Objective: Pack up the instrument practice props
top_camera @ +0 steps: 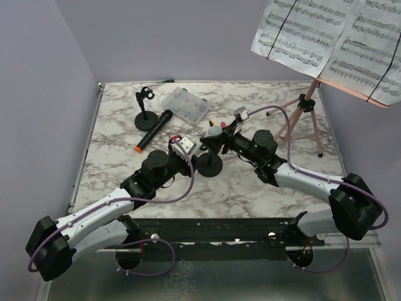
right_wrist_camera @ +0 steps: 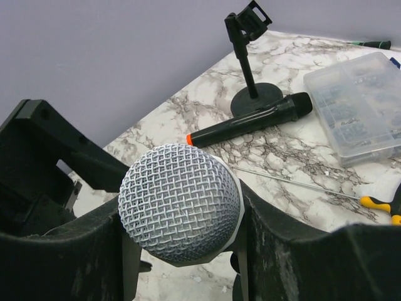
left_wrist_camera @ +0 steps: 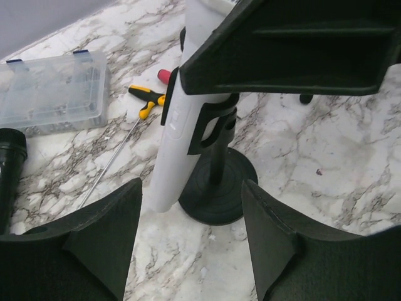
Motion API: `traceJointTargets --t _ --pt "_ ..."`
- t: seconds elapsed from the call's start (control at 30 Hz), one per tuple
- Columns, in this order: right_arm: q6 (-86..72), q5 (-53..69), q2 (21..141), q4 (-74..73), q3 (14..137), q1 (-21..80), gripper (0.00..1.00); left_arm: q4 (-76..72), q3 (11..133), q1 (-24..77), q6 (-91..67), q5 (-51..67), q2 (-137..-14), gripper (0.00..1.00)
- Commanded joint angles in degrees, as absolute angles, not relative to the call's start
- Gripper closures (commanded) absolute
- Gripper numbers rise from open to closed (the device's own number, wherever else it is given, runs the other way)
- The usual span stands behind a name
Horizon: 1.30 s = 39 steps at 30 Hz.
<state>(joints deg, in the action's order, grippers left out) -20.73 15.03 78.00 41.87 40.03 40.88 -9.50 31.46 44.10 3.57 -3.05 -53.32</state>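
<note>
Grey-headed mic, lower centre of right wrist view, body clamped just below the head by right gripper, body clipped in mic holder. Left gripper wide, not bracing base. Risk: pull tips holder; round body slips.

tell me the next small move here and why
Probably move the left gripper to the mic holder: the right gripper's jaws look closed just below the mesh head of the grey-headed microphone, whose white body sits in the clip of the mic holder. The left gripper, jaws open, only faces that holder.
</note>
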Motion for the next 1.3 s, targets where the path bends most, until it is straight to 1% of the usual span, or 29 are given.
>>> traceJointTargets --t 0.0,0.07,0.13,0.23,0.37,0.53,0.63,0.87,1.07,1.27 --pt "-21.3 14.8 80.1 39.5 40.3 41.4 1.00 -17.3 29.0 49.0 -2.5 -9.6 -52.8 0.34" --pt "-21.5 15.1 80.3 39.8 40.3 41.4 1.00 -20.4 28.2 51.6 -2.8 -10.7 -55.4 0.34" --pt "-21.8 15.2 80.2 40.0 40.1 41.4 1.00 -24.0 27.8 53.9 -3.4 -14.2 -58.5 0.33" --pt "-22.2 15.1 79.9 40.2 39.7 41.4 0.99 -32.7 26.5 55.3 -5.5 -17.6 -62.9 0.31" --pt "-22.2 15.1 79.4 39.8 39.4 41.4 0.99 -44.0 25.0 55.7 -8.1 -21.2 -69.4 0.31" --pt "-22.2 14.7 78.2 39.2 38.7 41.4 0.99 -53.1 25.1 55.8 -10.6 -25.6 -78.2 0.31" --pt "-22.2 14.4 77.3 38.5 38.1 41.4 0.99 -58.0 25.2 55.8 -12.0 -26.1 -82.8 0.31" --pt "-22.2 15.1 75.4 35.9 37.4 41.4 1.00 -70.9 25.6 55.7 -11.9 -31.7 -92.6 0.31" --pt "-21.2 16.0 72.1 30.2 37.5 41.4 0.99 -76.1 26.7 54.3 -10.3 -33.1 -97.2 0.32" --pt "-20.8 15.7 68.8 24.8 36.2 41.4 1.00 -80.2 25.6 50.0 -11.4 -28.2 -97.9 0.37"
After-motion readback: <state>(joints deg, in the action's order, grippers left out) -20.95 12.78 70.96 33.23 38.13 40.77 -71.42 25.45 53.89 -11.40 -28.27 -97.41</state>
